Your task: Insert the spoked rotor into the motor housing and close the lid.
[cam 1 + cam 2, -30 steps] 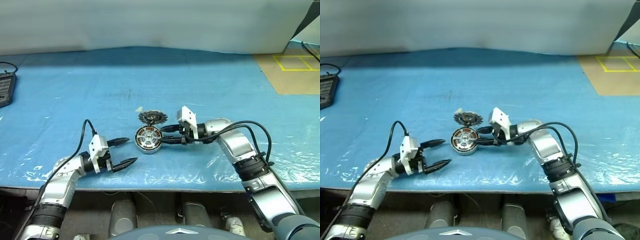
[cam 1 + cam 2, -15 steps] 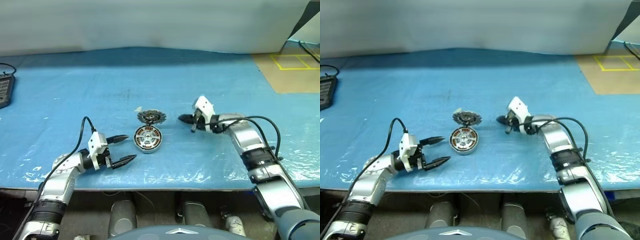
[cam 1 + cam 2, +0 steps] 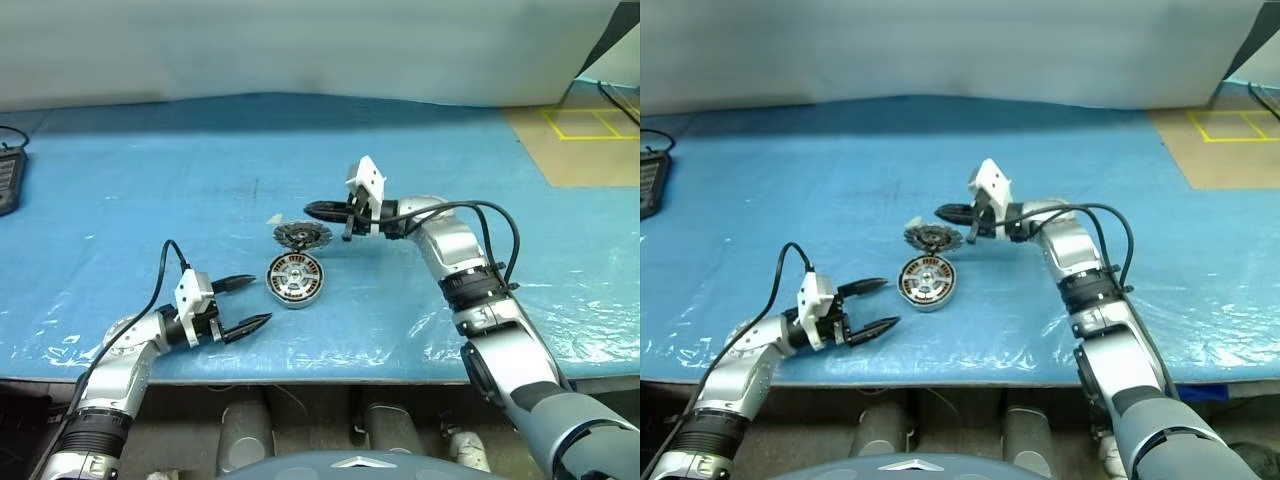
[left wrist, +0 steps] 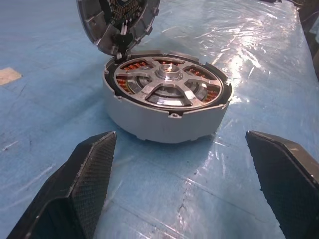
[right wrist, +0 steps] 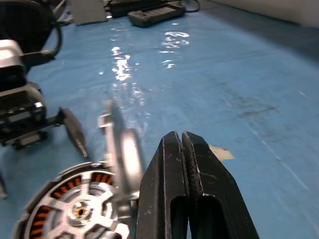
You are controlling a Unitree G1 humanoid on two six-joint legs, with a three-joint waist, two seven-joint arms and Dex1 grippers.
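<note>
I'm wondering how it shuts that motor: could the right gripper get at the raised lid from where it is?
Probably yes. The right gripper, shut and empty, hovers just behind the lid, which stands tilted up from the housing. Nothing lies between them, and the open left gripper sits well clear.

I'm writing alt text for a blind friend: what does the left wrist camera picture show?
A round grey motor housing sits on a blue plastic-covered table, with the spoked rotor seated inside it over copper-coloured windings. Behind it the toothed lid stands tilted up, hinged open. In the foreground the left gripper is open, its two black fingers wide apart and empty.
</note>
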